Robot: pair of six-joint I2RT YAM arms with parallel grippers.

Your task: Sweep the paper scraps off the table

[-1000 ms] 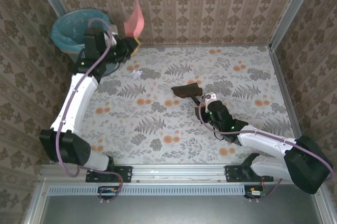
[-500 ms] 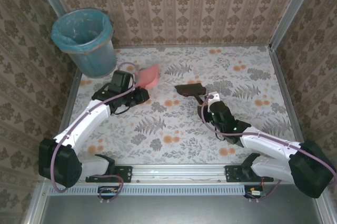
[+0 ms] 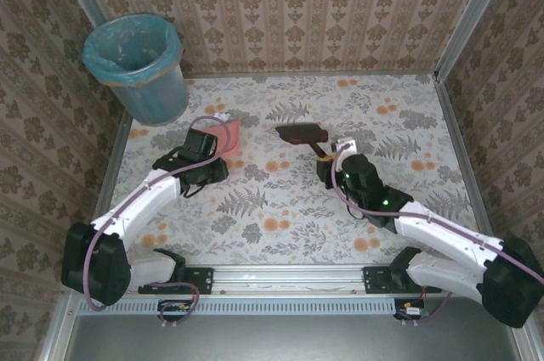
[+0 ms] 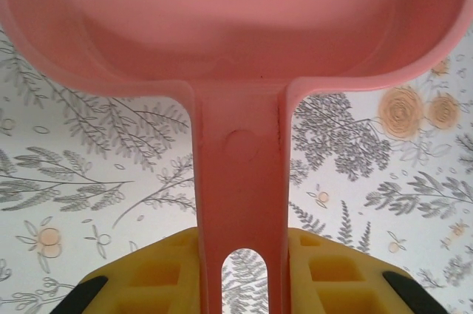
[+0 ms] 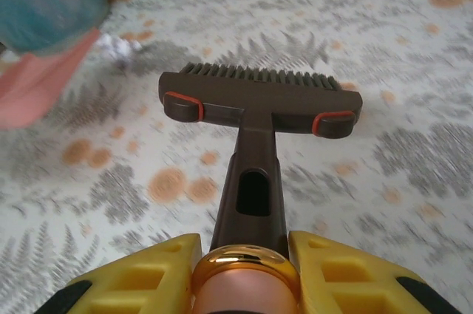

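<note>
A pink dustpan (image 3: 229,137) lies low over the table (image 3: 280,204) at the left, and my left gripper (image 3: 214,151) is shut on its handle (image 4: 238,196). In the left wrist view the pan's tray (image 4: 236,18) spreads across the top, with my left gripper (image 4: 240,277) clamped on the slotted handle. One white paper scrap (image 3: 222,115) lies just beyond the pan, also seen as a blurred wad (image 5: 117,45) in the right wrist view. My right gripper (image 3: 331,160) is shut on a dark brush (image 3: 302,133), its bristle head (image 5: 259,92) pointing away from my right gripper (image 5: 244,270).
A teal-lined bin (image 3: 140,59) stands at the far left corner, close behind the dustpan. Brown patterned walls and metal rails close in the table on three sides. Open cloth lies between the two arms.
The left arm has swung the dustpan from up beside the bin down to the table near the scrap. The right arm has lifted the brush a little.
</note>
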